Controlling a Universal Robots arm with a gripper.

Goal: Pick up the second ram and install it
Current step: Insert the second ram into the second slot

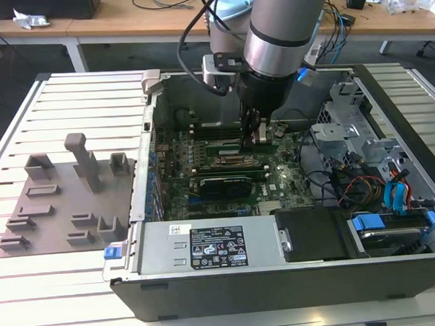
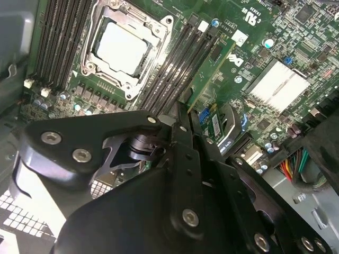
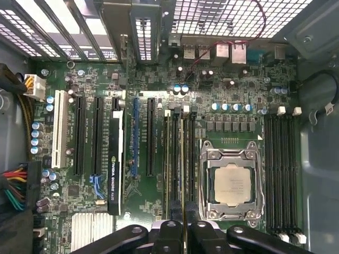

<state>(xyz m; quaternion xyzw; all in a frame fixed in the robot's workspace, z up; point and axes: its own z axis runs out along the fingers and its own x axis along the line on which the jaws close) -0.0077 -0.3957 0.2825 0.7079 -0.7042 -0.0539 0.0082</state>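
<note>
Second ram [image 3: 184, 159] is held on edge above the memory slots just beside the CPU socket [image 3: 231, 184]; my gripper [image 3: 185, 225] pinches its near end, black slots crowding both sides.

The arm [image 1: 283, 23] comes down from above in the exterior view, almost vertical, with its silver wrist section pointing straight down. The gripper [image 1: 258, 132] hangs at its lower end, low inside the case. In the first wrist view, the 2 black fingers [image 3: 170, 233] stand very close together, with a thin green edge pinched between them.
</note>
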